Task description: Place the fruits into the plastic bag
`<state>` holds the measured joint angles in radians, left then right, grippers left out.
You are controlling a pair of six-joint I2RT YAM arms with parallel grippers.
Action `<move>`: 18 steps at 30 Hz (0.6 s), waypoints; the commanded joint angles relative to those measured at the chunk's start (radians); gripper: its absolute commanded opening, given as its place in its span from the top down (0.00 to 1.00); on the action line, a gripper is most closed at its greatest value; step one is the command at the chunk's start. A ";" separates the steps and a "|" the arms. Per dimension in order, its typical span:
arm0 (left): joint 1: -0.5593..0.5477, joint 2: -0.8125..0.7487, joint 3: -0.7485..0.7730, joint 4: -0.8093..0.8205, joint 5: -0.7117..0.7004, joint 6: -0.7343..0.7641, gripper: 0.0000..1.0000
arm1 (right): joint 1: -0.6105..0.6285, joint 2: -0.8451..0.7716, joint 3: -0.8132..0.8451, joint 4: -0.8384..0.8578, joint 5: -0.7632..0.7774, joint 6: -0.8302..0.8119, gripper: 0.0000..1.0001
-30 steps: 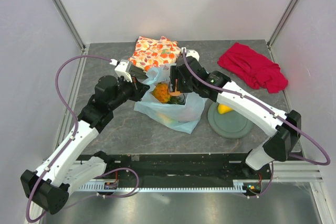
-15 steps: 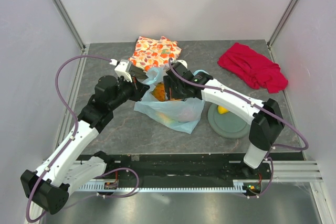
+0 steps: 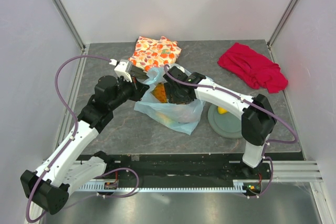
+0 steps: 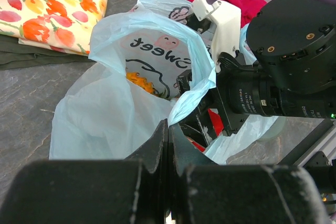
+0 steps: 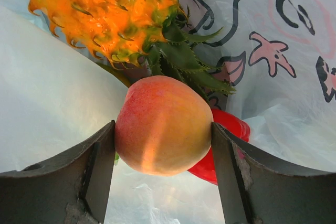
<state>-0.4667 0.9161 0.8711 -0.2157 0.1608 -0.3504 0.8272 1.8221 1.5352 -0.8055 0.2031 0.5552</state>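
Note:
The light-blue plastic bag point(image 3: 184, 121) lies at the table's middle with its mouth held up. My left gripper point(image 3: 140, 83) is shut on the bag's rim point(image 4: 189, 98), its jaws point(image 4: 168, 125) pressed together. My right gripper point(image 3: 176, 97) reaches down into the bag, and its jaws point(image 5: 164, 128) are shut on an orange peach point(image 5: 163, 145). Just beyond the peach, inside the bag, lie the orange pineapple point(image 5: 105, 9) with green leaves and a glossy red piece point(image 5: 231, 129). One yellow fruit point(image 3: 224, 110) rests on the plate.
A grey-green round plate point(image 3: 233, 125) sits right of the bag. An orange floral cloth point(image 3: 156, 51) lies behind the bag and a red cloth point(image 3: 253, 66) at the back right. Walls close in the table's left, back and right.
My right arm has lowered its gripper, with the peach, into the bag's mouth. The left arm has stayed put, holding the rim.

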 commanded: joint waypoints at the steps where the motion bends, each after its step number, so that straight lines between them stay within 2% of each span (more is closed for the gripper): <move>1: 0.003 0.004 0.012 0.013 0.003 0.008 0.98 | 0.000 0.002 0.025 -0.020 -0.010 -0.018 0.44; 7: 0.003 0.004 0.008 0.013 0.009 0.008 0.98 | 0.000 0.011 0.025 -0.015 -0.034 -0.028 0.26; 15: 0.003 0.004 0.011 0.013 0.006 0.010 0.98 | 0.000 -0.021 0.009 0.035 -0.056 -0.046 0.18; 16: 0.003 0.006 0.009 0.013 0.006 0.010 0.98 | 0.001 -0.026 0.005 0.042 -0.057 -0.049 0.06; 18: 0.003 0.006 0.011 0.013 0.003 0.011 0.99 | 0.001 -0.038 -0.003 0.060 -0.060 -0.052 0.02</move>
<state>-0.4667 0.9230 0.8711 -0.2153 0.1616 -0.3500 0.8272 1.8282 1.5349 -0.7967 0.1589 0.5186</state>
